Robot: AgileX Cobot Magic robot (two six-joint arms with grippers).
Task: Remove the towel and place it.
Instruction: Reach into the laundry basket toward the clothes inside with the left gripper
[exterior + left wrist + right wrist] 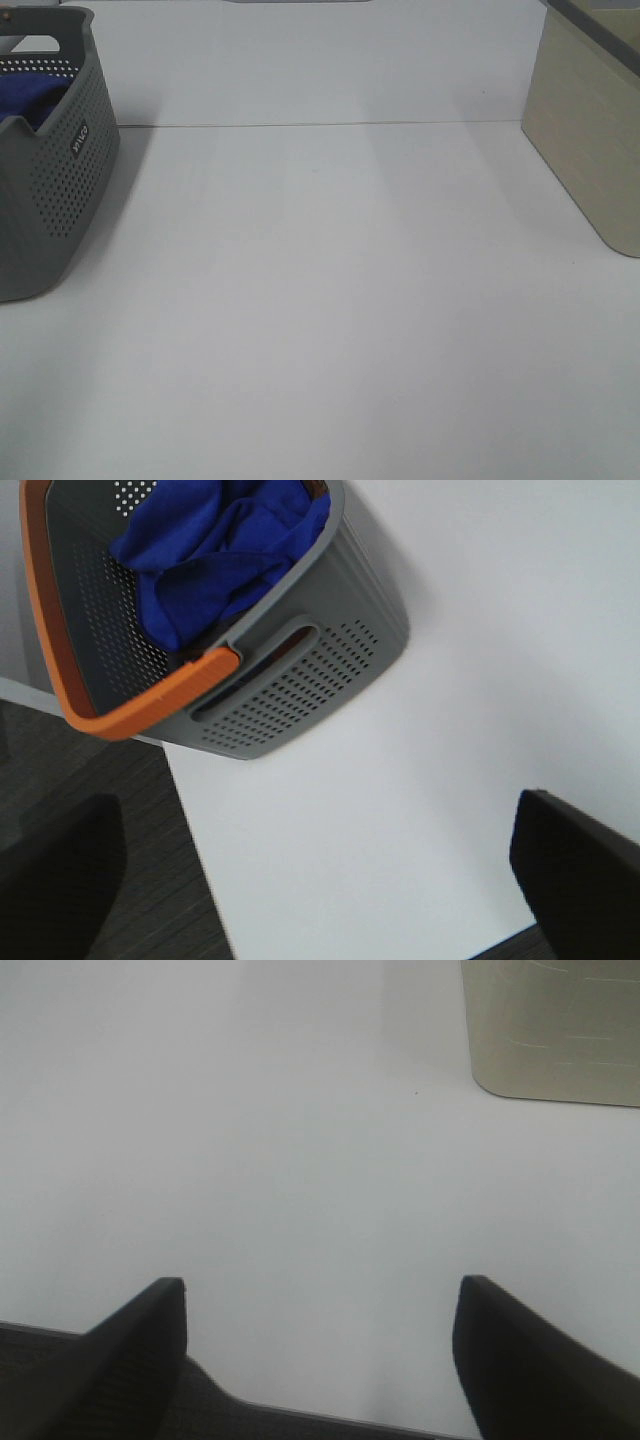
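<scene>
There is one towel [215, 550], royal blue and plush, and it lies inside the one grey perforated basket [300, 680]. The basket stands at the far left of the white bench [330, 300], close to the bench edge. The towel is not spread out. It is crumpled into a heap with several thick folds, so I cannot tell its long axis or which way it points. No tag and no stitched edge can be made out. In the high view only a small blue part shows over the basket wall. In the left wrist view the heap fills about half of the basket's open top and rises near the rim on one side.

The basket has an orange band [150, 705] along its rim and one slot handle in the short wall.

One beige box [590, 130] with rounded corners stands at the far right of the bench, well apart from the basket.

There are two claws. The left claw [315, 815] hangs above the bench edge near the basket, its two dark fingers [580, 870] spread wide with nothing between them. The right claw [322, 1290] is also wide and holds nothing. Under it is bare bench, and the beige box is ahead of it to one side.
</scene>
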